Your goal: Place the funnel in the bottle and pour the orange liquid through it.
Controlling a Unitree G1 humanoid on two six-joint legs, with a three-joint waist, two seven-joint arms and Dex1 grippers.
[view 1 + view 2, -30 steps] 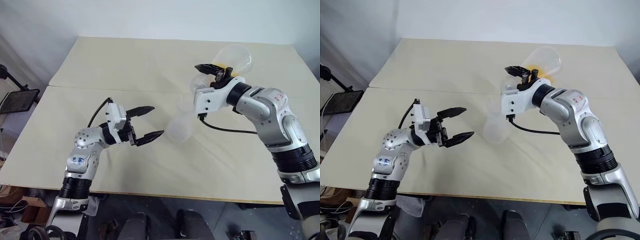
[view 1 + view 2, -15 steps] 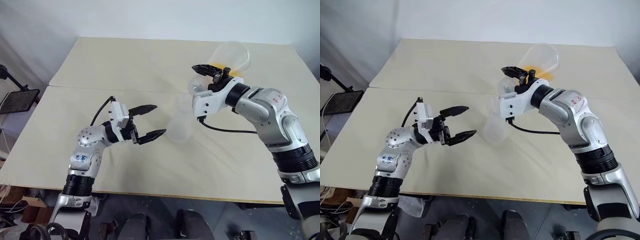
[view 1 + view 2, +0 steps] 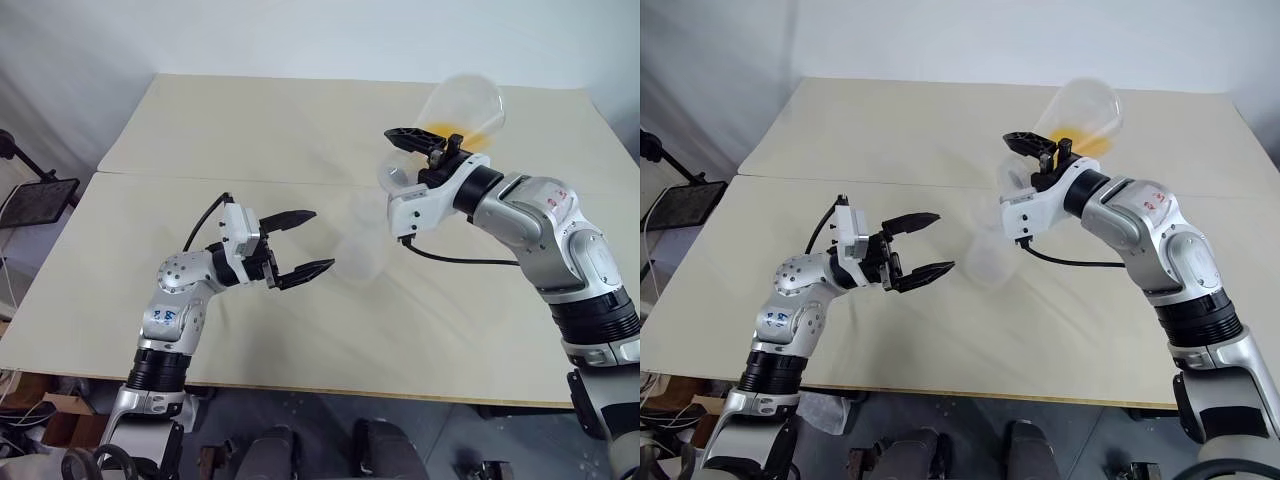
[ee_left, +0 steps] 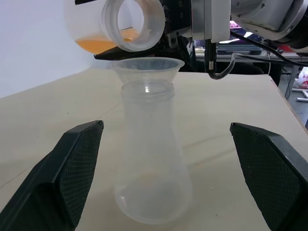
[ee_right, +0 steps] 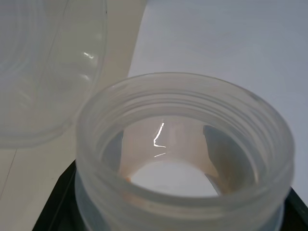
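bottle (image 4: 150, 159): upright on the counter (image 3: 300, 130), between the two arms
funnel (image 4: 147, 67): seated in the bottle's neck
left claw (image 3: 300, 243): left of the bottle, apart from it, jaws to either side
flask (image 3: 450, 120): tipped in the right claw (image 3: 425, 150), mouth just above the funnel
liquid (image 4: 98, 44): in the flask's low side, behind its mouth

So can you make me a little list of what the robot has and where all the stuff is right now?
funnel: sitting in the bottle's neck
bottle: upright on the table, no orange in it yet
big flask: tipped over, mouth just above the funnel
orange liquid: pooled inside the big flask, not pouring yet
right gripper: shut on the big flask's neck
left gripper: open, beside the bottle, not touching it
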